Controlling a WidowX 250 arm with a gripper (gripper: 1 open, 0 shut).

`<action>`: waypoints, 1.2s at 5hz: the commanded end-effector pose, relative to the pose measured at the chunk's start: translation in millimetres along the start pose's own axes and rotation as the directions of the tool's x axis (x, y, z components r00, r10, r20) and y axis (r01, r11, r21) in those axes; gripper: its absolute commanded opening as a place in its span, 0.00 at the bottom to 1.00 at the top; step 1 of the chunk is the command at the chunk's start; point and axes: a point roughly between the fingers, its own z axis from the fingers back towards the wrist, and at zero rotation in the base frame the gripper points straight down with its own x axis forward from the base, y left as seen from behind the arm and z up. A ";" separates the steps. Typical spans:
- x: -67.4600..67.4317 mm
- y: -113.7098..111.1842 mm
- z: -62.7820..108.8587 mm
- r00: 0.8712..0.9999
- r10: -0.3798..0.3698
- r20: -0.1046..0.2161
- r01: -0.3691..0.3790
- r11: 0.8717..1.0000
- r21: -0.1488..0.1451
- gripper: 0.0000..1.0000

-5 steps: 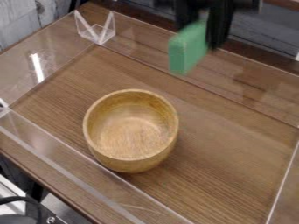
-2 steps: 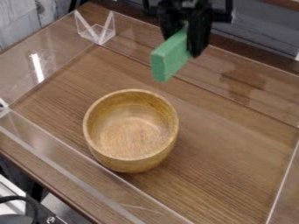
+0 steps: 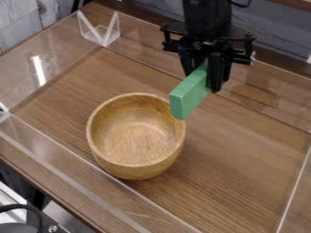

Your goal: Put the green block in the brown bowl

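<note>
The green block (image 3: 188,94) hangs tilted in the air, its lower end just above the far right rim of the brown bowl (image 3: 136,135). My black gripper (image 3: 209,73) points down from above and is shut on the block's upper end. The round wooden bowl rests on the wood-grain tabletop and holds nothing. The block's lower tip overlaps the bowl's rim in this view; whether they touch I cannot tell.
Clear plastic walls (image 3: 49,68) fence the wooden table surface (image 3: 243,155) on all sides. A small clear stand (image 3: 100,29) sits at the back left corner. Bare wood lies to the right of the bowl.
My gripper has come down with the green block, from high at the back to just over the bowl's far right rim. The block has also turned a little.
</note>
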 end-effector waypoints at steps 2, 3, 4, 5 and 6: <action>-16.8 17.5 7.3 0.998 -0.011 0.054 0.011 1.000 -0.004 0.00; -24.9 26.4 3.9 0.998 -0.012 0.059 0.013 1.000 -0.004 0.00; -31.5 34.4 -1.0 0.998 -0.020 0.059 0.020 1.000 -0.003 0.00; -36.7 41.0 -6.5 0.998 -0.028 0.061 0.028 1.000 -0.003 0.00; -40.7 46.6 -10.9 0.997 -0.031 0.065 0.031 0.999 -0.003 0.00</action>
